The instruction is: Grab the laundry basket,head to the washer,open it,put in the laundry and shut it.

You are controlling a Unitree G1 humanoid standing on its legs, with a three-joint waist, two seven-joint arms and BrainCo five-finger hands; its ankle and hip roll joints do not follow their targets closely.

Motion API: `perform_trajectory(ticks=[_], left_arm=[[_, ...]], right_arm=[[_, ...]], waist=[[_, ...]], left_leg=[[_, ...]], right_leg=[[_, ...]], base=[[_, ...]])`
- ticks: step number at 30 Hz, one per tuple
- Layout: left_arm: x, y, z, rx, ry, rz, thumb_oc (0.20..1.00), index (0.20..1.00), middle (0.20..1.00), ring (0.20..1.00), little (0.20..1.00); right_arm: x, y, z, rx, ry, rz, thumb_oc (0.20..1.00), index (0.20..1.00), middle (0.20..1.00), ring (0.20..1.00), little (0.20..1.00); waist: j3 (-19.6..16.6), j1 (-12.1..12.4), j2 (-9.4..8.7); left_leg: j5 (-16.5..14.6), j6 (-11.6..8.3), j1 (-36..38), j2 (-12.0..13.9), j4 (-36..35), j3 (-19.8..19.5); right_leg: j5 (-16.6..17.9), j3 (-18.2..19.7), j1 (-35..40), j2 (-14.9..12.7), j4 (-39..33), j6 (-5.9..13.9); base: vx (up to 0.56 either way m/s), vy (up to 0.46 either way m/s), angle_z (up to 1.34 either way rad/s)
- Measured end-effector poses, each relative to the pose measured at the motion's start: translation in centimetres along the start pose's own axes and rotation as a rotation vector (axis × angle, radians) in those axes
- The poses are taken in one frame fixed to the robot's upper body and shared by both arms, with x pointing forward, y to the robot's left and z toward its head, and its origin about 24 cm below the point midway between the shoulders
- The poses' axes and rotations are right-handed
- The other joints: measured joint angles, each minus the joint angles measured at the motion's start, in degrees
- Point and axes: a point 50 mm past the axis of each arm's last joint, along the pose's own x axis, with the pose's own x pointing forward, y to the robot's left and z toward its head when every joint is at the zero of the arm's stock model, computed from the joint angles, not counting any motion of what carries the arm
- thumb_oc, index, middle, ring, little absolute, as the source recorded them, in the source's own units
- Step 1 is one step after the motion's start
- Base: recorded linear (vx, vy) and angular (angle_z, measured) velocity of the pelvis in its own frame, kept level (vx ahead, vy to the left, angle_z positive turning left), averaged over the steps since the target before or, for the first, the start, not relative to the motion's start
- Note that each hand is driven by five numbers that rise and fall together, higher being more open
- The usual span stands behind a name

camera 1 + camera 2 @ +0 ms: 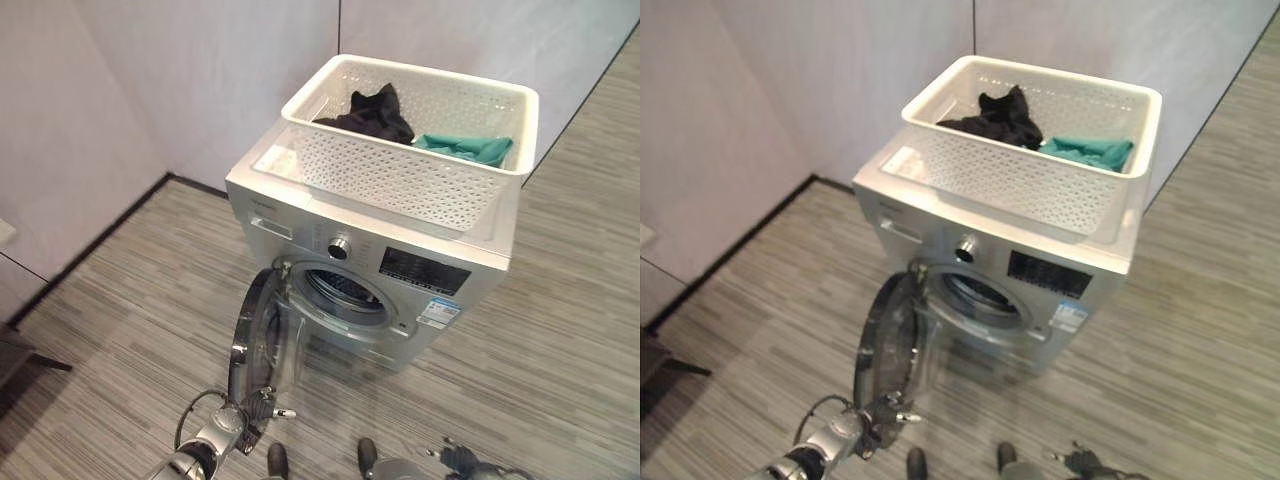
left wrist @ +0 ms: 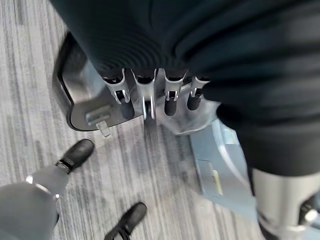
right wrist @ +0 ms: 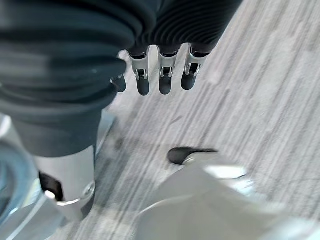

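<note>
- Already the washer (image 1: 375, 250) door (image 1: 262, 335) is swung open, left hand (image 2: 150, 95) at seven o'clock, fingers relaxed, holding nothing.
- Laundry (image 1: 372, 115) is left in the basket (image 1: 400, 175) on top; right hand (image 3: 160, 75) fingers hang loose.

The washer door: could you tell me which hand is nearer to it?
Left. The left hand is at the open washer door's lower edge; the right hand hangs low, off to the door's right.

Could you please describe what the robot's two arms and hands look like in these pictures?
Each arm is silver-grey metal. The left hand and the right hand look alike: a dark ribbed cover over the wrist and the back of the hand, then a row of silver fingers ending in rounded dark tips. I see no markings on either hand.
</note>
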Motion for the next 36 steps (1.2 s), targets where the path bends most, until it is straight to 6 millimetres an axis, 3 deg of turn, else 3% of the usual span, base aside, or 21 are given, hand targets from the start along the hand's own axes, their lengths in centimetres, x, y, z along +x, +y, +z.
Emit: perform_trajectory(ticks=[2,5,9,14,17,21,24,28,32,36], left_arm=[[0.0,2.6,1.9,-0.063,-0.05,0.119,1.0,1.0,1.0,1.0,1.0],[-0.6,5.8,1.8,-0.083,-0.046,0.257,1.0,1.0,1.0,1.0,1.0],[-1.7,9.7,1.5,-0.141,-0.045,0.426,1.0,1.0,1.0,1.0,1.0],[-3.8,15.2,3.6,-0.172,-0.117,0.636,1.0,1.0,1.0,1.0,1.0],[-4.5,16.5,4.7,-0.171,-0.173,0.692,1.0,1.0,1.0,1.0,1.0],[-4.5,16.1,5.3,-0.223,-0.232,0.686,1.0,1.0,1.0,1.0,1.0],[-3.8,13.7,4.4,-0.277,-0.282,0.628,1.0,1.0,1.0,1.0,1.0],[-3.0,8.0,1.1,-0.478,-0.286,0.496,1.0,1.0,1.0,1.0,1.0],[-2.4,5.6,-1.6,-0.521,-0.192,0.436,1.0,1.0,1.0,1.0,1.0],[-2.7,-0.1,-7.9,-0.444,0.039,0.323,1.0,1.0,1.0,1.0,1.0]], right_arm=[[0.2,0.9,2.3,-0.025,-0.087,0.03,1.0,1.0,1.0,1.0,1.0],[0.1,0.9,3.5,-0.024,-0.141,0.03,1.0,1.0,1.0,1.0,1.0],[-0.1,-0.2,2.9,-0.032,-0.141,0.003,1.0,1.0,1.0,1.0,1.0],[-0.2,-1.3,2.5,-0.04,-0.137,-0.04,1.0,1.0,1.0,1.0,1.0],[-0.2,-1.4,2.3,-0.037,-0.128,-0.044,1.0,1.0,1.0,1.0,1.0],[-0.2,-1.4,2.0,-0.01,-0.121,-0.051,1.0,1.0,1.0,1.0,1.0],[-0.2,-2.3,1.1,0.086,-0.085,-0.093,1.0,1.0,1.0,1.0,1.0],[-0.5,-3.2,-0.9,0.228,-0.025,-0.151,1.0,1.0,1.0,1.0,1.0],[-0.6,-3.4,-1.7,0.259,0.011,-0.165,1.0,1.0,1.0,1.0,1.0],[-1.2,-4.0,-4.3,0.32,0.089,-0.195,1.0,1.0,1.0,1.0,1.0]], waist=[[0.9,-0.4,-0.91],[2.6,-1.3,-0.57],[4.1,-1.4,-0.42],[6.4,-1.4,-2.28],[7.0,-1.4,-2.89],[7.8,-1.3,-2.87],[8.0,-1.4,-2.5],[7.9,-1.2,-2.29],[7.2,-0.8,-1.86],[0.6,-0.5,0.91]], left_leg=[[-0.1,0.69,-1.0,-1.0,-0.2,1.2],[0.0,0.68,-1.5,-1.2,-0.3,2.1],[0.0,0.56,-2.6,-0.9,-0.3,3.2],[0.3,0.26,-3.0,-0.7,-0.3,3.1],[0.3,0.23,-2.4,-0.8,-0.3,3.1],[0.1,0.35,-1.1,-1.0,-0.4,3.1],[-0.2,0.56,0.3,-1.3,-0.4,3.1],[-0.8,0.95,2.2,-1.8,-0.6,3.0],[-1.2,1.46,2.3,-2.1,-0.7,2.9],[-1.7,2.06,3.9,-3.0,-0.7,2.9]], right_leg=[[1.0,1.3,-1.4,-0.9,-1.2,1.19],[3.3,2.0,-0.8,-1.2,-4.3,1.74],[6.0,2.7,-0.8,-0.8,-7.6,1.51],[7.1,2.6,-0.3,-0.6,-9.4,1.26],[7.1,2.5,0.4,-0.7,-9.5,1.32],[6.8,2.5,1.7,-0.9,-9.5,1.61],[6.5,2.5,3.1,-1.2,-9.5,1.92],[5.9,2.5,5.1,-1.8,-9.5,2.14],[5.9,2.4,5.2,-2.1,-9.5,2.16],[5.1,2.4,6.8,-3.0,-9.5,2.8]], base=[[-0.14,0.044,-0.18],[-0.04,0.023,-0.21],[-0.04,0.021,-0.14],[0.0,0.006,0.0],[0.02,0.012,0.01],[0.05,0.024,0.0],[0.07,0.041,0.01],[0.06,0.043,0.03],[0.06,0.04,0.02],[0.07,0.055,0.01]])
